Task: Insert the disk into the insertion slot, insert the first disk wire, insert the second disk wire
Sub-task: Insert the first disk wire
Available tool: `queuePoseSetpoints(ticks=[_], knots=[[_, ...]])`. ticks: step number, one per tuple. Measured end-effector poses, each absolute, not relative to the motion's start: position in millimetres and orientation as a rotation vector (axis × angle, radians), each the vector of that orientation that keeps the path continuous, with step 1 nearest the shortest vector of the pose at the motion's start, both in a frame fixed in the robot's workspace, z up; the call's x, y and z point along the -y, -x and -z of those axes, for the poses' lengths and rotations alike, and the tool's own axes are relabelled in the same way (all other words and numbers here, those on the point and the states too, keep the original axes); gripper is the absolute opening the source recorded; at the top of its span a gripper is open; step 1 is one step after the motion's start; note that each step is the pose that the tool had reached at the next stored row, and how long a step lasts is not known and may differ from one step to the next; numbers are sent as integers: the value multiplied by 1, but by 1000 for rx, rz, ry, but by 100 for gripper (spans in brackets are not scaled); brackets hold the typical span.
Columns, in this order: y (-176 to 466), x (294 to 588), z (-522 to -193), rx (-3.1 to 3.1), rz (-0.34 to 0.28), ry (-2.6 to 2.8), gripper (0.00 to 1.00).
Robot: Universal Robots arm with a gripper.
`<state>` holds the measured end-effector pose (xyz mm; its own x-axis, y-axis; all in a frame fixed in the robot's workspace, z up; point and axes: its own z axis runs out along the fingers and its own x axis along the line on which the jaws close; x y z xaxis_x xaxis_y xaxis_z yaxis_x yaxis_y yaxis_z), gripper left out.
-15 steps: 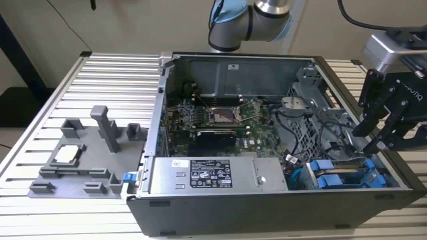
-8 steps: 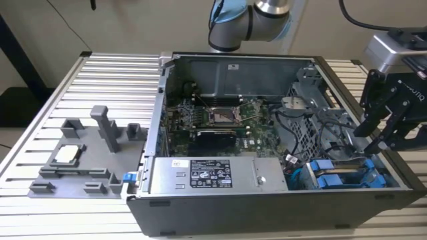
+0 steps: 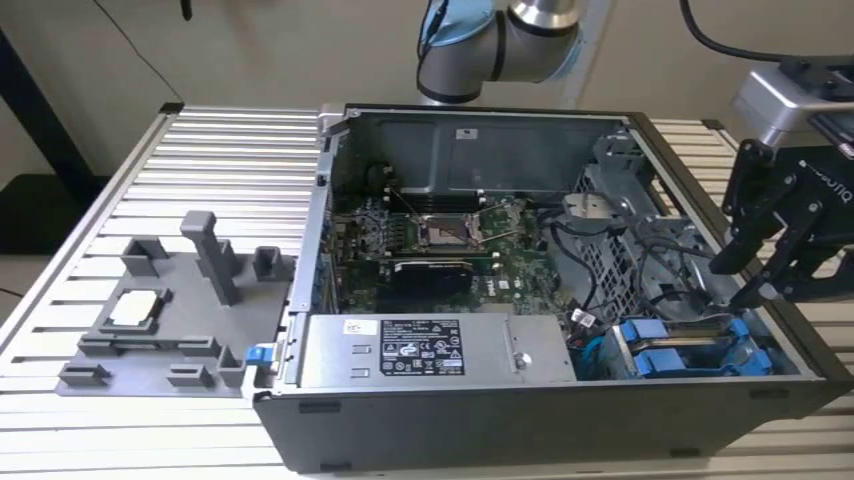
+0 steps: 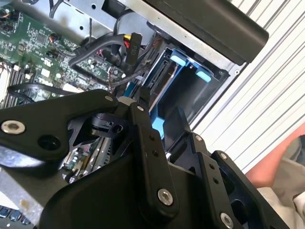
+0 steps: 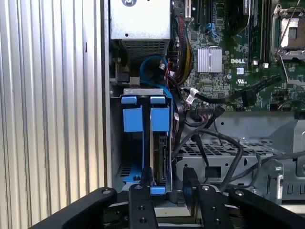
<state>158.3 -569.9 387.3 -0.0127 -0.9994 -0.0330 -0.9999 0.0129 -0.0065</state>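
My black gripper (image 3: pixel 745 282) hangs open over the front corner of the open computer case, on the exterior view's right. Below it is the insertion slot (image 3: pixel 683 352), a grey metal drive cage (image 5: pixel 139 91) with two blue carriers. The disk (image 5: pixel 162 157) sits edge-on in one bay of that cage, in its blue carrier. In both wrist views my gripper (image 5: pixel 167 186) (image 4: pixel 159 114) straddles the near end of that carrier without touching it. Loose black disk wires (image 5: pixel 217 110) with connectors lie beside the cage over the motherboard.
The case (image 3: pixel 534 430) stands on a slatted metal table (image 3: pixel 227 160). A grey plastic fixture tray (image 3: pixel 160 345) with upright posts, holding a small silver square part (image 3: pixel 138 307), lies on the exterior view's left. A power supply (image 3: pixel 427 350) sits beside the cage. A person's sleeve (image 4: pixel 281 167) is nearby.
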Motion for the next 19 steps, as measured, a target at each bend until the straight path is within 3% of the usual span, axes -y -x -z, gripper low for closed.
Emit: queuePoseSetpoints(ticks=[19], knots=[[-160,570,-387,-2215,-29,2187,40]])
